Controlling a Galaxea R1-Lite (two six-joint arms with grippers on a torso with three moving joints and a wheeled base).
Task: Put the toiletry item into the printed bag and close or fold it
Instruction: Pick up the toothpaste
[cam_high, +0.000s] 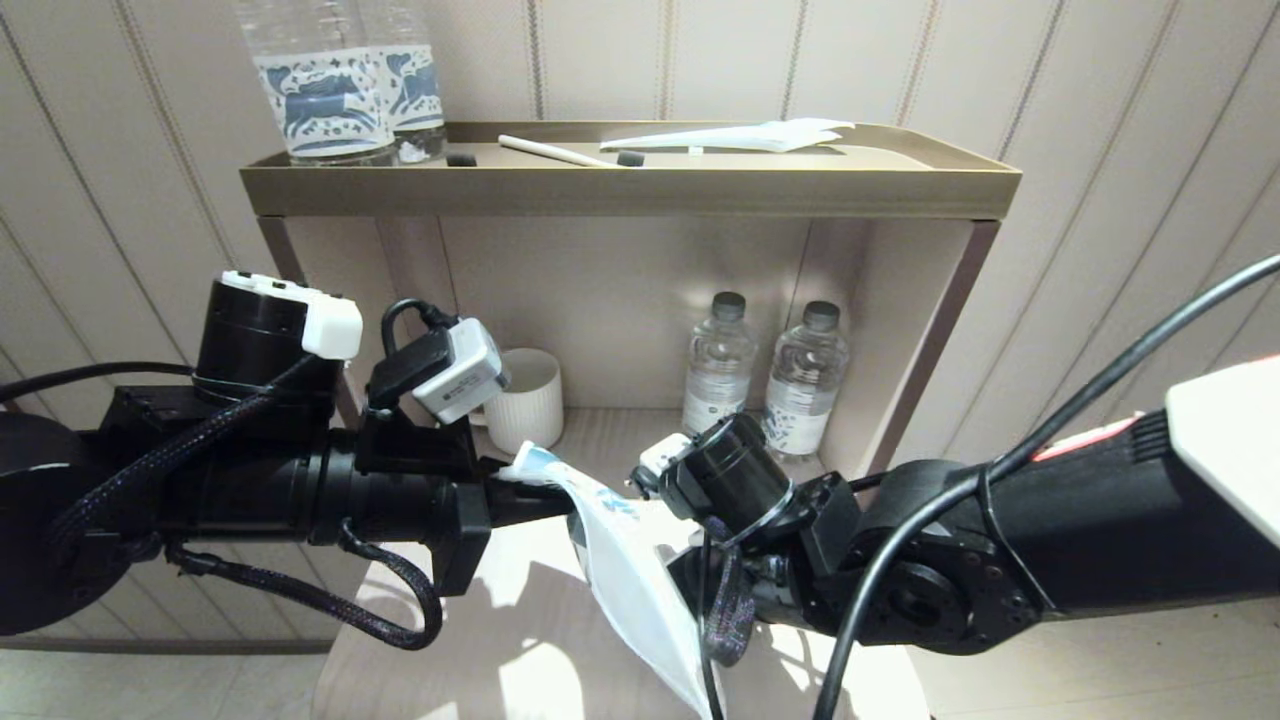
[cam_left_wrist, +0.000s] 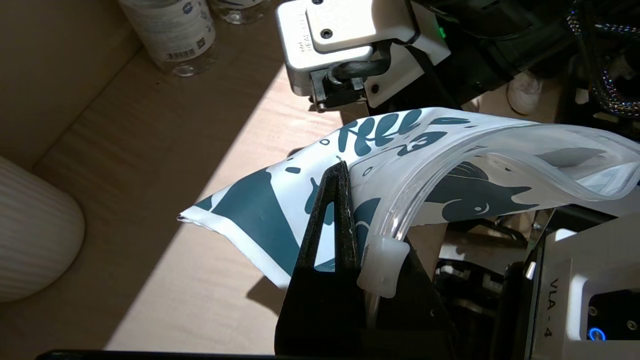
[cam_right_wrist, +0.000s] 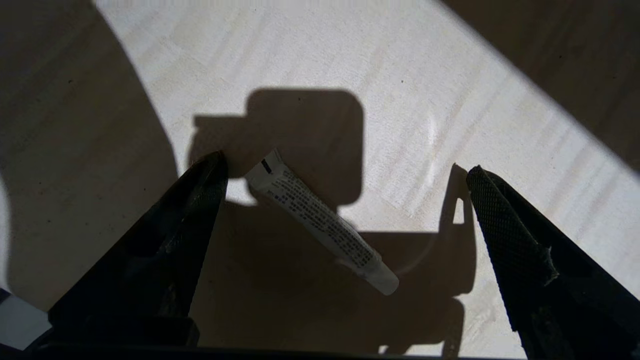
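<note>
My left gripper (cam_left_wrist: 345, 172) is shut on the printed bag (cam_left_wrist: 260, 210), a white pouch with dark blue print, pinching it near its white zip slider (cam_left_wrist: 382, 267). The bag's mouth gapes open. In the head view the bag (cam_high: 625, 570) hangs down from the left gripper (cam_high: 530, 490) above the table, against the right arm (cam_high: 760, 500). The toiletry item (cam_right_wrist: 320, 225), a small white tube with fine print, lies flat on the table. My right gripper (cam_right_wrist: 346, 166) is open just above it, one finger on each side and neither touching. The tube is hidden in the head view.
A shelf unit with a brass tray top (cam_high: 630, 185) stands behind, carrying horse-label bottles (cam_high: 330, 100), a stick (cam_high: 550, 152) and a white packet (cam_high: 740, 135). Inside the niche are a white ribbed cup (cam_high: 530, 400) and two water bottles (cam_high: 718, 365). The pale tabletop (cam_high: 520, 640) lies below the arms.
</note>
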